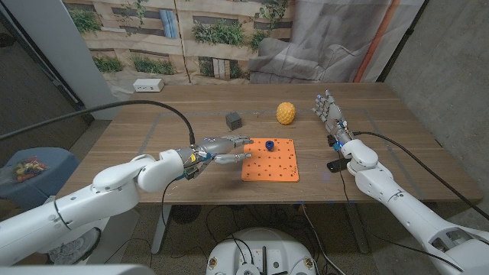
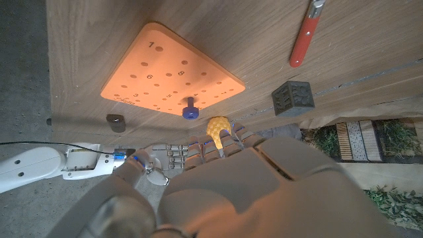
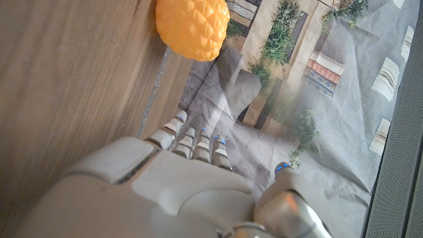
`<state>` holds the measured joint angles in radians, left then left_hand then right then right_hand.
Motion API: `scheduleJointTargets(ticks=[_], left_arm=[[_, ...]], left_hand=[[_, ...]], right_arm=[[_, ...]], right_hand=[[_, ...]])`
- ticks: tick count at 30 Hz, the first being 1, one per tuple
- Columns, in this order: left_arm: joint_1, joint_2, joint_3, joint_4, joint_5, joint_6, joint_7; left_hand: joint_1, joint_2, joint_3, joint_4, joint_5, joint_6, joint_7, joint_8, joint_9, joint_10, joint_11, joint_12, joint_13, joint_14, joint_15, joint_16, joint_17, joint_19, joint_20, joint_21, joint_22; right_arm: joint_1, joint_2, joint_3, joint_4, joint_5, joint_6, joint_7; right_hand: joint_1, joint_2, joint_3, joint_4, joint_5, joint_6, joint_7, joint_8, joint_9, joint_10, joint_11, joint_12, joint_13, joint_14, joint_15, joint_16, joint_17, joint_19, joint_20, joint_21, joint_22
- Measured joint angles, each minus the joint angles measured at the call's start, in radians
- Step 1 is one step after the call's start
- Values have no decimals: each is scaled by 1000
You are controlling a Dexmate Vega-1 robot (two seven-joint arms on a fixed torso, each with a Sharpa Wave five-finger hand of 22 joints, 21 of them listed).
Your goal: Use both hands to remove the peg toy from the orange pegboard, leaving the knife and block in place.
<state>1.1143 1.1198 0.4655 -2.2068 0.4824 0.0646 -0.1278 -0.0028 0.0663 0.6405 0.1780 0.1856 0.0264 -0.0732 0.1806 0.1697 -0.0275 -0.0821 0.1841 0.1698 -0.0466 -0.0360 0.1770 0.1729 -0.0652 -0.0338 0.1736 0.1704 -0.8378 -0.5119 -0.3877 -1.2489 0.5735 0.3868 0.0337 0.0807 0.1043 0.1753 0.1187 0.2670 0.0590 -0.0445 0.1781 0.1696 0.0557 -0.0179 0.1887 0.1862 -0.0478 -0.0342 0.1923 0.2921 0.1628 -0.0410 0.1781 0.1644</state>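
Note:
The orange pegboard (image 1: 273, 162) (image 2: 165, 66) lies mid-table, with a blue peg toy (image 1: 269, 144) (image 2: 190, 110) standing near its far edge. My left hand (image 1: 221, 149) reaches in from the left, fingers apart and holding nothing. Its fingertips (image 1: 244, 156) are at the board's left edge, short of the peg. A dark grey block (image 1: 233, 120) (image 2: 291, 99) sits behind the board. A red-handled knife (image 2: 304, 36) lies on the wood near the block. My right hand (image 1: 330, 111) (image 3: 172, 185) stands raised to the right of the board, fingers spread and empty.
A yellow pineapple-shaped toy (image 1: 286, 113) (image 3: 193, 26) rests behind the board, close to my right hand. A small black piece (image 1: 335, 164) (image 2: 115, 119) lies right of the board. A white power strip (image 1: 149, 85) sits at the far left. A black cable (image 1: 153, 107) arcs over my left arm.

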Motion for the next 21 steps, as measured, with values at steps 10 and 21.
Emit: scheduleJointTargets(ticks=[10, 21], left_arm=[[-27, -38, 50, 38, 41, -16, -50], [-67, -82, 110, 74, 92, -32, -89]], left_hand=[[0, 0, -13, -13, 0, -15, -15, 0, -2, -25, -10, -7, 0, -40, 0, -8, -4, -53, 1, 0, 0], [0, 0, -13, -13, 0, -43, -14, -7, -2, -25, -11, -7, 0, -48, 2, -8, -3, -78, 1, 0, 0]], right_arm=[[1, 2, -2, 9, 7, 7, 16], [7, 5, -3, 26, 16, 17, 41]], right_hand=[[-8, -8, 3, 3, 0, 0, 0, 0, 0, 0, 0, 0, 0, 0, 0, 0, -4, 0, 0, 0, 1], [-8, -8, 3, 3, 0, 0, 0, 0, 0, -4, -4, 0, 0, 0, 0, 0, -9, -7, 7, 0, 1]])
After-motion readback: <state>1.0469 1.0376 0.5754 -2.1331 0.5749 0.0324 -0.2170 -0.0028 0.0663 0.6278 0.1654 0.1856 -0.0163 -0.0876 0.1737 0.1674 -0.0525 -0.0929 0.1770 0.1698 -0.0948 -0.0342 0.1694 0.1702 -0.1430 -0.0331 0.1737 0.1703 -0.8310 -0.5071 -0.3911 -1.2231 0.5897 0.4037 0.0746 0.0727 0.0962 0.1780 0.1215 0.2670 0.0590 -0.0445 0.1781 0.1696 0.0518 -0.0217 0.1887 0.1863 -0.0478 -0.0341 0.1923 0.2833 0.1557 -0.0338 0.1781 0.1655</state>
